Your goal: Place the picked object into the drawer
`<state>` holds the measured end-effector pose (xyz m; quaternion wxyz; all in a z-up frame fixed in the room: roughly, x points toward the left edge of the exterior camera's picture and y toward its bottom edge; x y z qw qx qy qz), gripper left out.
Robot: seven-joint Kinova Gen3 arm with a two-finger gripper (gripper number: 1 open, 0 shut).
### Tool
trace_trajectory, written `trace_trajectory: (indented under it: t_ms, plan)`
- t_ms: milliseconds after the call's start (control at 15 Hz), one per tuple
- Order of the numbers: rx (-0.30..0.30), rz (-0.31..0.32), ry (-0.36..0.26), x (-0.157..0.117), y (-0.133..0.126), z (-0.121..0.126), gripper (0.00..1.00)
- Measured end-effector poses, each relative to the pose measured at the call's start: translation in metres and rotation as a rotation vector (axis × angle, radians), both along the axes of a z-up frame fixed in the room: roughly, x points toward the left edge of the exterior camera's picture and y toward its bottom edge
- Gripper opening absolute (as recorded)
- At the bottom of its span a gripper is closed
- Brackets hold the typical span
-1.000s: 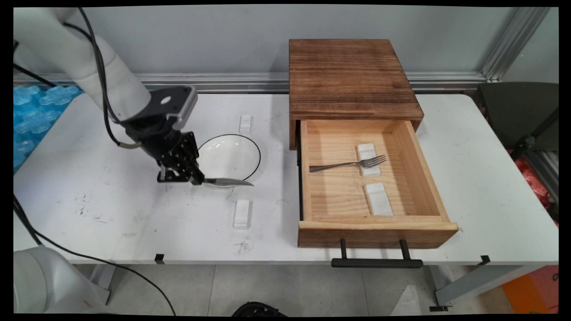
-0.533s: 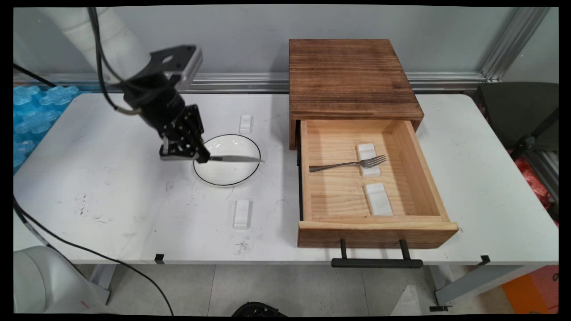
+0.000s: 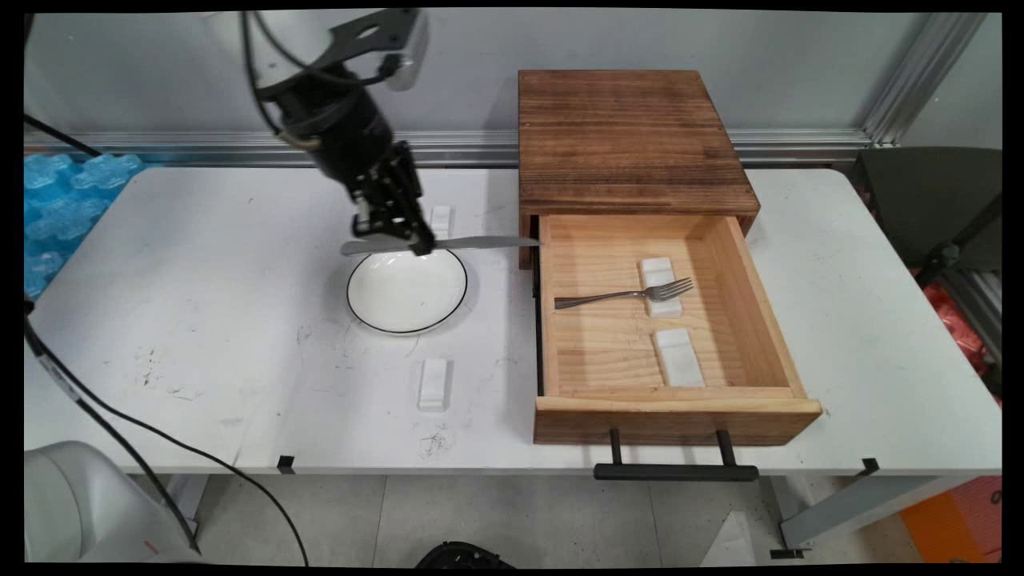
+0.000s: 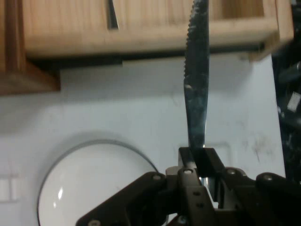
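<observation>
Gripper [image 3: 400, 240] clamped on a table knife [image 3: 472, 242], held level above the white bowl's [image 3: 406, 288] far rim. The serrated blade points toward the open wooden drawer [image 3: 680, 404], which holds 1 fork [image 3: 624, 295].

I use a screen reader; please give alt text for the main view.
A black gripper holds a knife level above a white plate's far rim, blade pointing toward an open wooden drawer. In the drawer a fork lies.
</observation>
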<state>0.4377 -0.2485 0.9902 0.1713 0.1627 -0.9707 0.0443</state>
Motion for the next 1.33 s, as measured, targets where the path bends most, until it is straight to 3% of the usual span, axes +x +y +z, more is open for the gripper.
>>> trace_trajectory:
  t_ms: [533, 1333]
  plan:
    - [-0.016, 0.022, 0.042, -0.09, -0.032, -0.005, 0.0]
    - [-0.014, 0.019, 0.055, -0.204, -0.075, -0.064, 0.0]
